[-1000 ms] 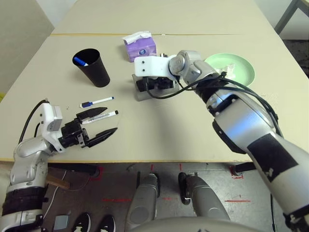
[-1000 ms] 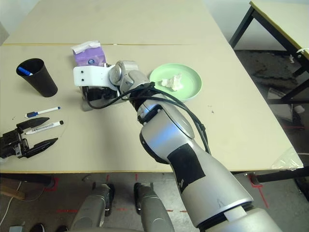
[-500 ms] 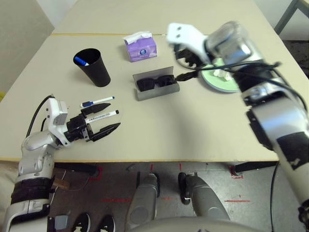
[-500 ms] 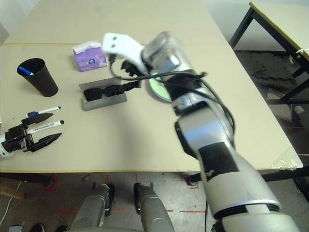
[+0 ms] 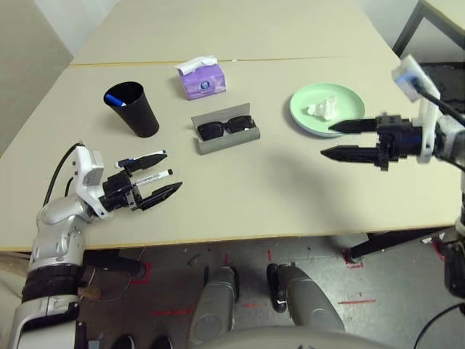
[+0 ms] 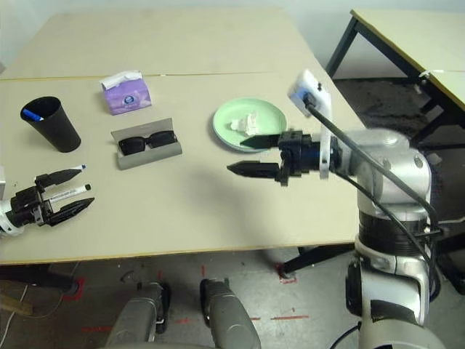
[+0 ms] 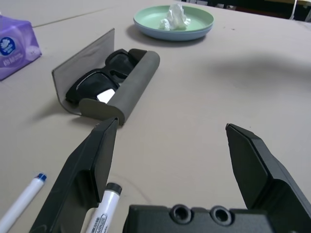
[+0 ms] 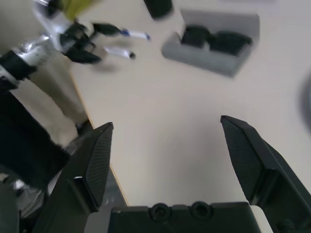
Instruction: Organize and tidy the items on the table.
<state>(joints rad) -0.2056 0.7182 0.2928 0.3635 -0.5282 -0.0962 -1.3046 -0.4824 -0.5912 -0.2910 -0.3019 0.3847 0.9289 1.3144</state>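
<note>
Left eye view shows me the table [image 5: 240,196] with my left gripper [image 5: 154,190] at the lower left of the frame, its fingers spread wide and holding nothing. It hovers right over the two markers: the black-capped marker [image 5: 154,177] lies between the fingers, and the blue-capped marker [image 5: 142,158] sits just above the upper finger. In the left wrist view I see the black cap beside one finger [image 7: 82,174] and the blue cap tip near the lower left corner.

My right gripper [image 5: 347,139] is at the right of the frame, above the table, pointing toward frame left with its fingers parted and empty. The upper finger tip overlaps the lower edge of the green plate [image 5: 309,119], which sits right of centre in the upper half. A crumpled tissue [image 5: 321,108] rests on the plate.

Near the frame centre the grey glasses case [image 5: 227,139] lies open, lid standing up behind it, with the black sunglasses [image 5: 226,128] resting inside. Above it, in the upper middle, stands a purple tissue box [image 5: 201,78] with a white sheet poking out. To its left is a black cup [image 5: 133,109] standing upright with a blue-capped pen [image 5: 116,99] inside. A thin yellowish seam [image 5: 290,59] crosses the tabletop behind the tissue box.
</note>
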